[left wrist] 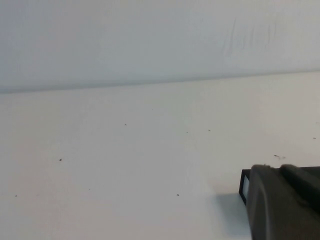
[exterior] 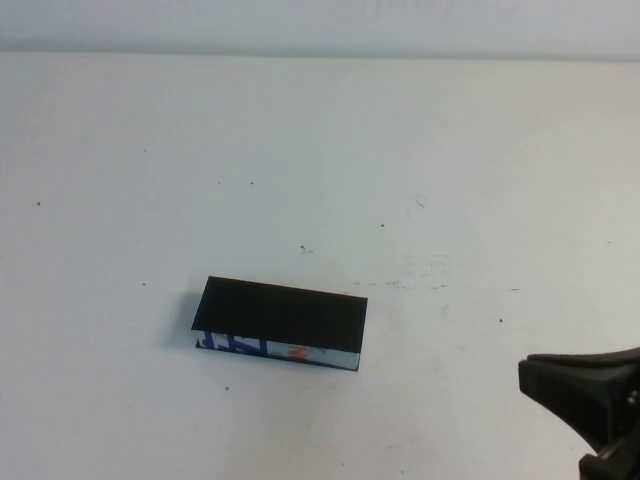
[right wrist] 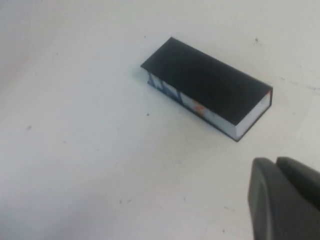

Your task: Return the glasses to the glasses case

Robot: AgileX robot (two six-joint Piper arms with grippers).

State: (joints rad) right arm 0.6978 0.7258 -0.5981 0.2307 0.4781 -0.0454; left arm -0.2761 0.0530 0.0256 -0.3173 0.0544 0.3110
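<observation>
Right gripper (exterior: 590,400) sits at five o'clock, its state unclear, well apart from the closed case (exterior: 282,318); left gripper unseen; no glasses visible, so nothing could be returned

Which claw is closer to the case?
The right claw, low at the table's right, near the rectangular black glasses case; the left claw is outside the high view.
</observation>
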